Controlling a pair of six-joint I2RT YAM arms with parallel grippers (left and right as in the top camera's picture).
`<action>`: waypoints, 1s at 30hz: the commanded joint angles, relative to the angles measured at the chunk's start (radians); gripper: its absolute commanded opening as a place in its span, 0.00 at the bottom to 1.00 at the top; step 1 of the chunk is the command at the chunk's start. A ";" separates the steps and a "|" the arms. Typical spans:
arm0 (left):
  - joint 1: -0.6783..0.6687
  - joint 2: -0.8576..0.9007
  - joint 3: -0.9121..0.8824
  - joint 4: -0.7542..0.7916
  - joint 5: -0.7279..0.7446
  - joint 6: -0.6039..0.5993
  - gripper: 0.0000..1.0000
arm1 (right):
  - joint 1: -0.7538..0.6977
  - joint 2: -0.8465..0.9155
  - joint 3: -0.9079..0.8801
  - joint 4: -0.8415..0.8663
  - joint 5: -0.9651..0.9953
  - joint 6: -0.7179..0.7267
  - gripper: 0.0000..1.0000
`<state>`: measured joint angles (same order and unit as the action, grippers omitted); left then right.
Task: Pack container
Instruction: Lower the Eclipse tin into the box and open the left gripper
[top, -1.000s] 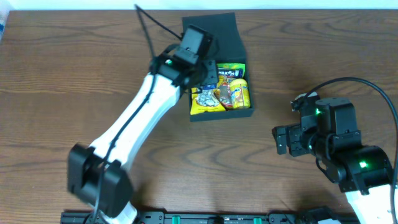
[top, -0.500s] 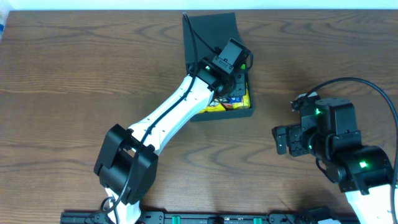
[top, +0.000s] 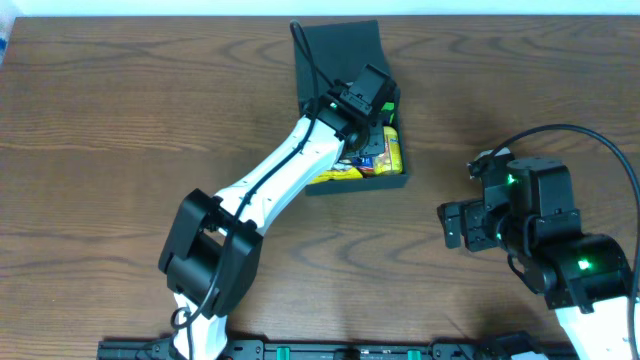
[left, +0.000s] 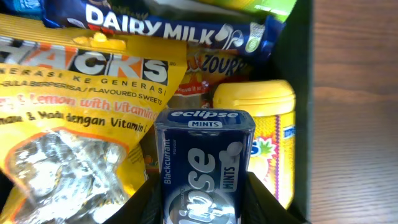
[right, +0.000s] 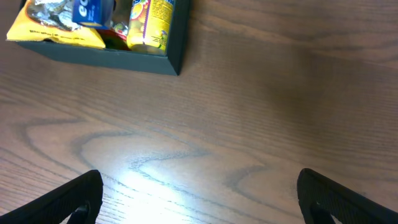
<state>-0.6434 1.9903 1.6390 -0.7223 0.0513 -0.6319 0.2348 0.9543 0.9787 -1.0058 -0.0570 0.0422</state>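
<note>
Between my left fingers (left: 266, 202): Eclipse mints tin (left: 204, 162), clamped upright.
Left gripper (left: 204, 208) hangs over the open container (left: 302, 93); Hacks bag (left: 81, 93) lies left of the fingers, yellow tub (left: 261, 124) right, Dairy Milk bar (left: 168, 28) beyond. Right gripper (right: 199, 199) gapes wide above the table (right: 261, 124), container ahead and left, well apart.

- The container (top: 340, 48) is showing matte dark green-black
- The mints tin (left: 204, 165) is wearing navy blue with white lettering
- The sweets bag (left: 74, 106) is showing yellow, black-and-white letters and silvery wrappers
- The chocolate bar (left: 155, 28) is showing deep blue, white letters
- The tub (left: 261, 118) is showing yellow
- The table (top: 120, 120) is showing brown wood grain
</note>
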 joint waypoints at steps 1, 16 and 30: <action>0.000 0.024 0.032 -0.001 -0.018 -0.008 0.06 | -0.007 -0.007 0.001 0.000 -0.007 0.013 0.99; -0.002 0.051 0.032 0.010 -0.007 -0.008 0.07 | -0.007 -0.007 0.001 0.000 -0.007 0.013 0.99; -0.006 0.051 0.032 0.009 -0.006 -0.008 0.31 | -0.007 -0.007 0.001 0.000 -0.007 0.013 0.99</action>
<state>-0.6453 2.0281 1.6390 -0.7101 0.0525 -0.6319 0.2348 0.9543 0.9787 -1.0058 -0.0566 0.0422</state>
